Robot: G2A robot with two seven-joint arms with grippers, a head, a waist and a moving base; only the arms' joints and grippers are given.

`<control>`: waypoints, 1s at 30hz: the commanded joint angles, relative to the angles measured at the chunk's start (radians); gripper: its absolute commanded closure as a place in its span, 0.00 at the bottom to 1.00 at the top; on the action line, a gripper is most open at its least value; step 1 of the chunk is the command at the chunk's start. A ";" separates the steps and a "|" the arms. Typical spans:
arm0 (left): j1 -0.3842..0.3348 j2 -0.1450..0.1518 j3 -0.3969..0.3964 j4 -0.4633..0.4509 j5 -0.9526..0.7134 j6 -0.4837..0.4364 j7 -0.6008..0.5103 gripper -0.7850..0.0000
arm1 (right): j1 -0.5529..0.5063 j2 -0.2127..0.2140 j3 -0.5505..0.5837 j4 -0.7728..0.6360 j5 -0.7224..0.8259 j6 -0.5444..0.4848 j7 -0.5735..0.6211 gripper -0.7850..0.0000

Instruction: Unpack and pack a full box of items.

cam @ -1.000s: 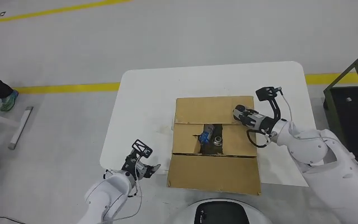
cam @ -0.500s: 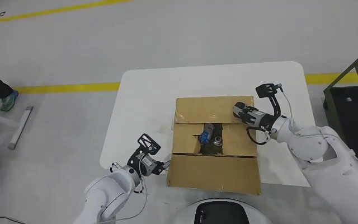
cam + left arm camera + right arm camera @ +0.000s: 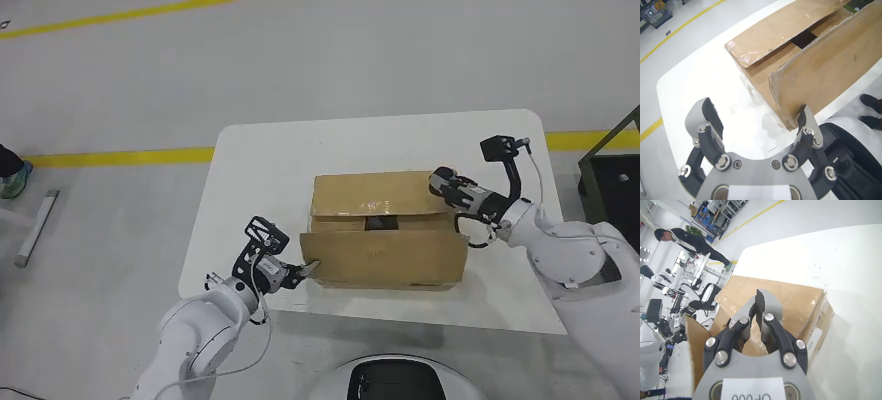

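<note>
Item: cardboard box (image 3: 385, 260), brown, one unit, standing near the middle of the white desk (image 3: 260, 180), closer to the robot's edge than to the far edge. Far flap (image 3: 370, 193): folded down roughly flat across the top, with scraps of clear tape along its edge. Near flap (image 3: 821, 75): raised, standing roughly upright on the robot's side, its free edge ragged and its left corner worn. Between the two flaps: a narrow dark opening (image 3: 378, 222); the contents are too dark to make out. Left tool (image 3: 756, 110): low over the desk just beside the box's near left corner, jaws well apart, nothing held. One fingertip (image 3: 802, 117) touches the lower corner of the near flap; the other fingertip stands clear of the box over bare desk. Right tool (image 3: 758, 306): at the box's right-hand end near the far corner, above the cardboard top, jaws pressed together pad to pad, nothing visible between them. The taped cardboard lies below and beyond it; whether the tool touches the cardboard cannot be told. Surroundings: grey floor with a yellow line (image 3: 120, 157) running beyond the desk's far side.
</note>
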 commanded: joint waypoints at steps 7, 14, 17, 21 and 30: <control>-0.077 -0.018 0.091 0.087 0.038 0.077 0.004 0.00 | -0.059 0.004 -0.033 -0.073 -0.181 -0.035 -0.059 1.00; -0.101 -0.027 0.120 0.122 0.053 0.105 -0.010 0.00 | -0.077 -0.007 -0.136 -0.051 -0.357 0.022 -0.137 1.00; -0.105 -0.029 0.122 0.128 0.050 0.104 -0.011 0.00 | -0.068 -0.011 -0.167 -0.035 -0.393 0.031 -0.143 1.00; -0.108 -0.032 0.122 0.133 0.060 0.113 -0.012 0.00 | -0.061 -0.017 -0.192 -0.016 -0.425 0.045 -0.154 1.00; -0.100 -0.033 0.060 0.094 0.046 0.186 -0.027 0.00 | -0.057 -0.025 -0.205 -0.003 -0.427 0.051 -0.165 1.00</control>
